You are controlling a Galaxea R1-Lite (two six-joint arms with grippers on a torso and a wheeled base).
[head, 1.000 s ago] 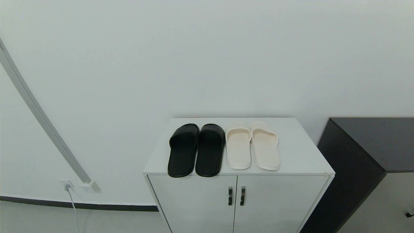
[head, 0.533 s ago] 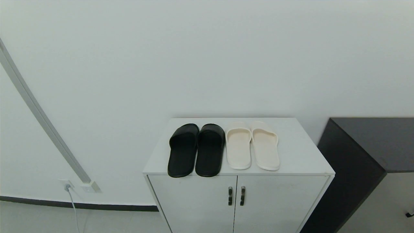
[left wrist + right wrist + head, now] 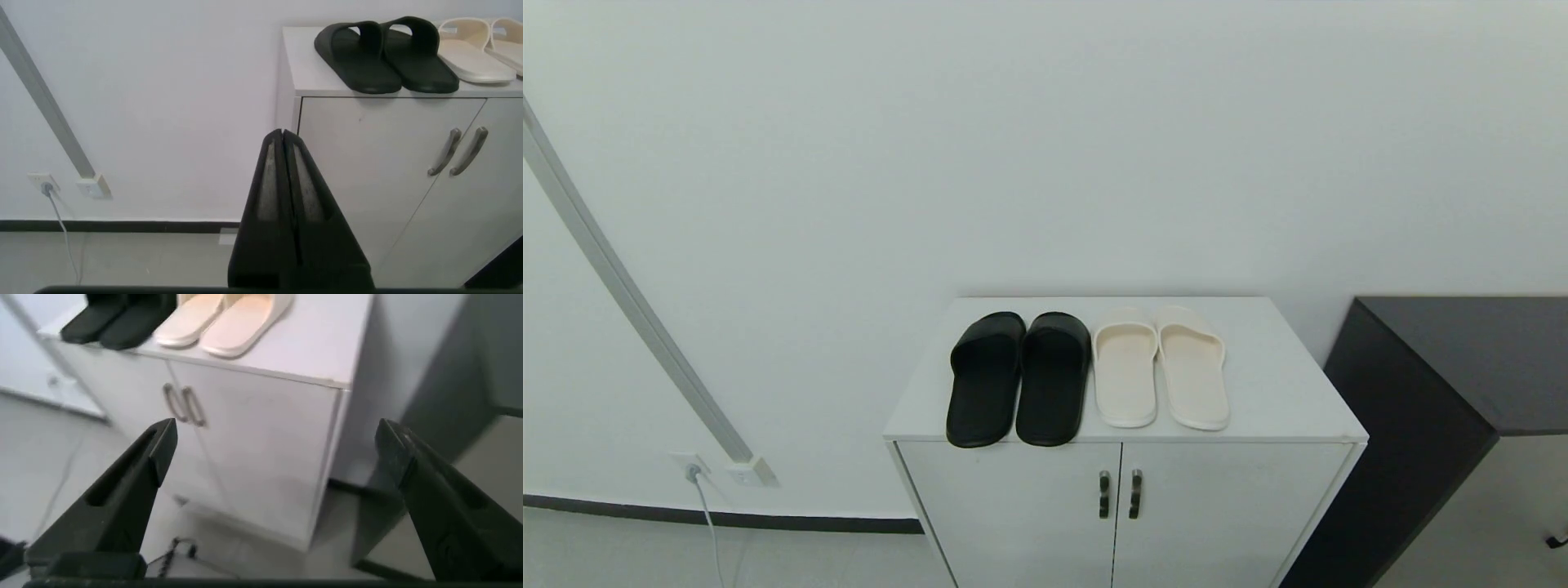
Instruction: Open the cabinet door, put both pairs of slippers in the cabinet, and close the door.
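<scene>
A white cabinet (image 3: 1029, 506) with two shut doors and two dark handles (image 3: 1119, 493) stands against the wall. On its top lie a black pair of slippers (image 3: 1017, 377) on the left and a cream pair of slippers (image 3: 1160, 376) on the right, side by side. My left gripper (image 3: 283, 137) is shut and empty, held low in front of the cabinet's left corner (image 3: 296, 96). My right gripper (image 3: 274, 445) is open wide, held off from the cabinet's right door (image 3: 270, 457), with the handles (image 3: 184, 406) and the cream slippers (image 3: 221, 314) beyond it.
A dark cabinet (image 3: 1437, 408) stands close on the right of the white one. On the left wall run a slanted cable duct (image 3: 621, 286) and a socket with a cord (image 3: 690, 471) near the floor. Open floor (image 3: 98, 490) lies in front.
</scene>
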